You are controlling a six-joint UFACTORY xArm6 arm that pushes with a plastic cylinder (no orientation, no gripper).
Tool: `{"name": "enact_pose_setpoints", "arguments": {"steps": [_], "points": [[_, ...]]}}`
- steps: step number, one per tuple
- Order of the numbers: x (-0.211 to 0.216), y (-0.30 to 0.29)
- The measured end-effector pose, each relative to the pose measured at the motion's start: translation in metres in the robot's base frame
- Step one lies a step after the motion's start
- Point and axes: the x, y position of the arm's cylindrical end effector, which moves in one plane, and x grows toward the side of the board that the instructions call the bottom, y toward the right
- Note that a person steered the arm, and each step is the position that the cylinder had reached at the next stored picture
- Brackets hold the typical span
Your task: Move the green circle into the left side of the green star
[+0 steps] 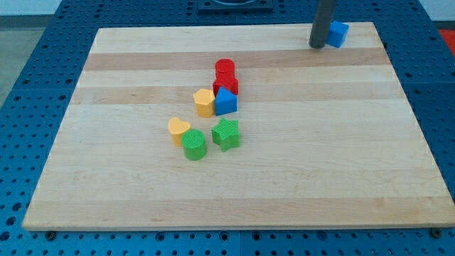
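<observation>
No jaws here, just a rod; my tip (317, 46) sits top right beside a blue block (338, 33). Green circle (194, 145) sits just left of the green star (226, 134), nearly touching.

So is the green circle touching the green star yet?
Not quite: the green circle sits just left of the green star, a thin gap between them.

Yellow heart (178, 130) crowds the green circle (194, 144) (upper left); its lower left lies open.
</observation>
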Motion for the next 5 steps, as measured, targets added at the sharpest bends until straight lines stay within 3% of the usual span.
{"name": "enact_pose_setpoints", "arguments": {"steps": [1, 2, 3, 4, 5], "points": [[0.077, -0.006], [0.181, -0.072], [0.257, -0.167], [0.291, -0.246], [0.265, -0.319]]}}
